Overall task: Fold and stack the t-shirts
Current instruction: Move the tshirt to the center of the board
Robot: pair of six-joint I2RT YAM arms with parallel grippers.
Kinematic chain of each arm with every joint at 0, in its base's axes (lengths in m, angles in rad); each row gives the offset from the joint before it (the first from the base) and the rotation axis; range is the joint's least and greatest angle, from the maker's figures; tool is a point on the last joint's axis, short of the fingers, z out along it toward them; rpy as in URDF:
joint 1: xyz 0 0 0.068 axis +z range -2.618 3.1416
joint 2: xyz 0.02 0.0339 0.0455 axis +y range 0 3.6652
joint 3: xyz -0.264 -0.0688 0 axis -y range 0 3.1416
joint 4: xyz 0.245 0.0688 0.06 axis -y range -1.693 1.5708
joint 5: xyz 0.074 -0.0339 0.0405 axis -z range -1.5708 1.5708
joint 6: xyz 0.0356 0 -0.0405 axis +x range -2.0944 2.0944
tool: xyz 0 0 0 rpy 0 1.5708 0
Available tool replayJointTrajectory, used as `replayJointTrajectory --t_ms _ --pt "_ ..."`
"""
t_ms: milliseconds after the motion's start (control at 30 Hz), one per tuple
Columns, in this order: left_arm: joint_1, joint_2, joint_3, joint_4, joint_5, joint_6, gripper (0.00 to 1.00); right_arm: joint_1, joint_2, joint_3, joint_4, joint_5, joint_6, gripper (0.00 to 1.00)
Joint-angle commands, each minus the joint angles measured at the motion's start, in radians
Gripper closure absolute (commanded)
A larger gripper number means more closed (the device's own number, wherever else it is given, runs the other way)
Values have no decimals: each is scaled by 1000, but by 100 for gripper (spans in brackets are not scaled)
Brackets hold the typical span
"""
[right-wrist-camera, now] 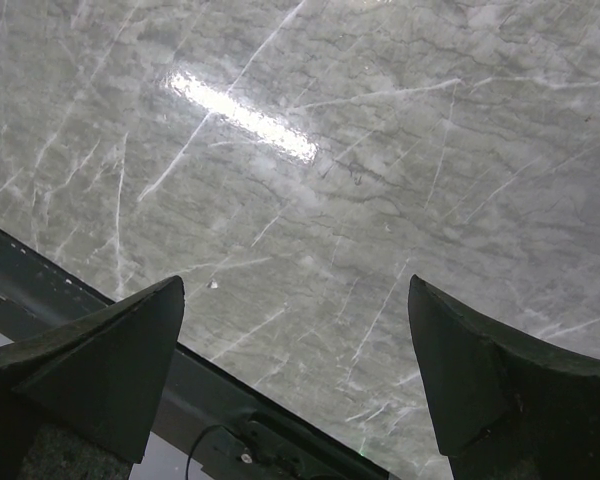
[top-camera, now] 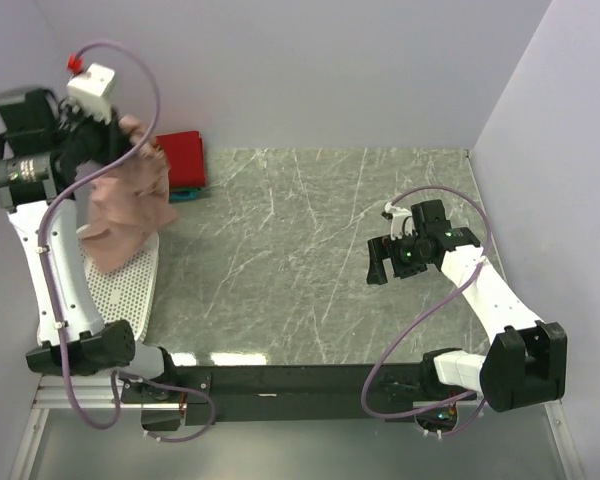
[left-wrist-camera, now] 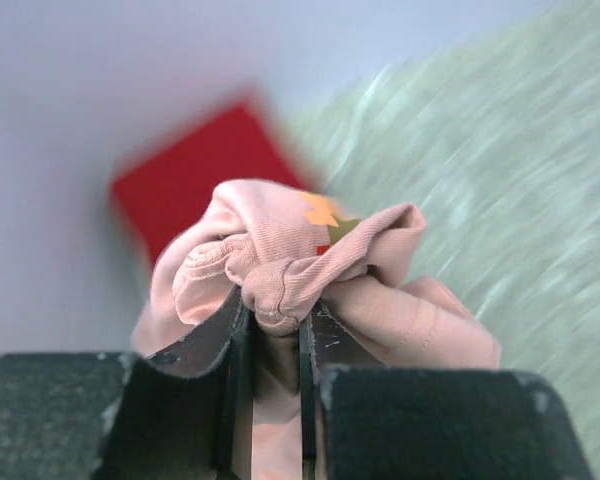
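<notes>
My left gripper [top-camera: 120, 135] is shut on the dusty-pink t-shirt [top-camera: 130, 205] and holds it up high at the far left; the shirt hangs down over the white basket [top-camera: 125, 285]. In the left wrist view the bunched pink cloth [left-wrist-camera: 290, 265] with a small print sits pinched between my fingers [left-wrist-camera: 220, 340]. A folded bright red t-shirt [top-camera: 185, 160] lies on the table at the back left and also shows in the left wrist view [left-wrist-camera: 200, 180]. My right gripper [top-camera: 383, 262] is open and empty, low over bare table at the right. A thin teal edge of a folded shirt shows under the red one.
The white perforated basket stands at the left table edge under the hanging shirt. Grey marbled table [top-camera: 310, 250] spreads between the arms. Walls close in at the back and right. The table's near edge with a black rail [right-wrist-camera: 210, 400] shows in the right wrist view.
</notes>
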Motion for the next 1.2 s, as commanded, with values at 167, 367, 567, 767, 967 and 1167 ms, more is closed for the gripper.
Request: replayJointTrajectory --t_ms 167,367,567,767,967,1167 --pt "-461 155 351 151 36 -252 100 -55 -30 45 19 13 19 1" --pt "-708 205 441 366 68 -399 100 -122 -42 40 33 -6 31 0" --pt "-741 180 333 641 201 -556 100 -204 -48 36 38 -15 38 0" --pt "-711 46 -110 563 226 -449 77 -303 -73 53 -6 -46 -27 0" --pt "-440 -48 -659 443 172 -303 1 -352 -68 103 -137 -67 -214 0" --pt "-411 -101 -809 365 252 -93 1 -342 56 193 -266 -109 -332 1"
